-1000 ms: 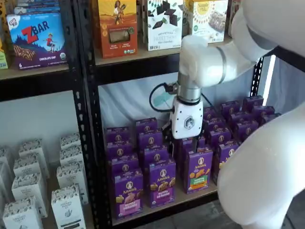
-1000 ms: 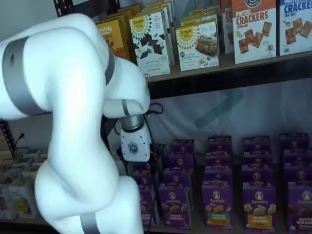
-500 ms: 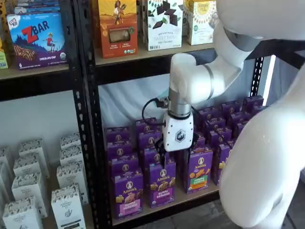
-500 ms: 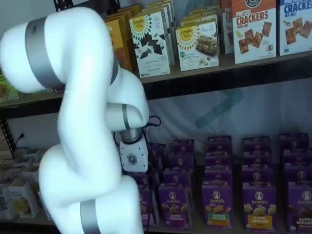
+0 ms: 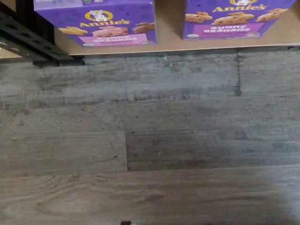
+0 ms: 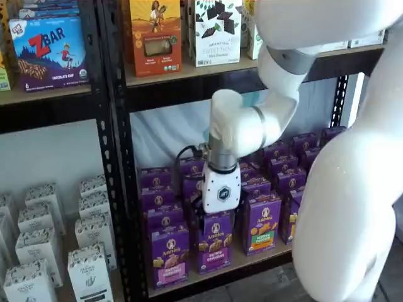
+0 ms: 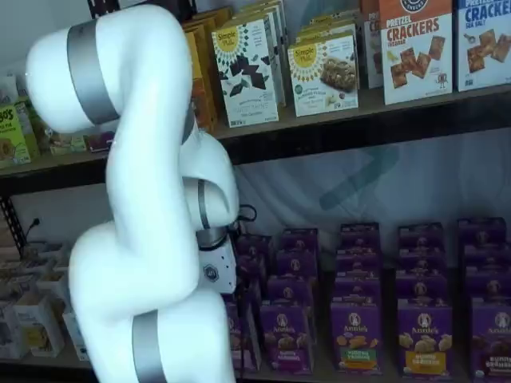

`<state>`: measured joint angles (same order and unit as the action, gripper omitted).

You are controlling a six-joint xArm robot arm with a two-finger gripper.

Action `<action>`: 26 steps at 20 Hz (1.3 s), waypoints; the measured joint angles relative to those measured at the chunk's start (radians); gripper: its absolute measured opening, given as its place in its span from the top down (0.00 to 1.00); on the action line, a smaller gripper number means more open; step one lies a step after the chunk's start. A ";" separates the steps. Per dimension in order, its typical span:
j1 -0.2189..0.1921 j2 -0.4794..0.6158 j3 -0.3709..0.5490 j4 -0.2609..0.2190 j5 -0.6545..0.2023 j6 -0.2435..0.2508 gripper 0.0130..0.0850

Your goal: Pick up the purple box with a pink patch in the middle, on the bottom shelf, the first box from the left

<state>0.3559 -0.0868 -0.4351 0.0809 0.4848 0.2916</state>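
Purple box (image 6: 169, 255) stands at the front left corner of the bottom shelf (image 6: 220, 270), hard by the black rack post (image 6: 119, 189). Your gripper (image 6: 220, 189) hangs beside it, empty and released. The wrist view shows bare floor (image 5: 150, 140) below the shelf lip.

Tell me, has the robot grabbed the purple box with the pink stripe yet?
Not yet. Done: the gripper hangs low over the front row on the bottom shelf, close to the purple box. In hand: lining up; it looks nearer the neighbouring box, and its fingers hold nothing. Left: get over the pink-striped box, close on it and lift it out.
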 joint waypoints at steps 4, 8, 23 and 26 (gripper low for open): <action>0.029 0.073 -0.031 -0.004 -0.031 0.031 0.00; 0.051 0.123 -0.042 0.009 -0.076 0.039 0.00; 0.092 0.279 -0.146 -0.042 -0.139 0.125 0.00; 0.083 0.320 -0.190 -0.033 -0.133 0.108 0.00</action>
<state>0.4392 0.2335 -0.6249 0.0483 0.3518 0.3999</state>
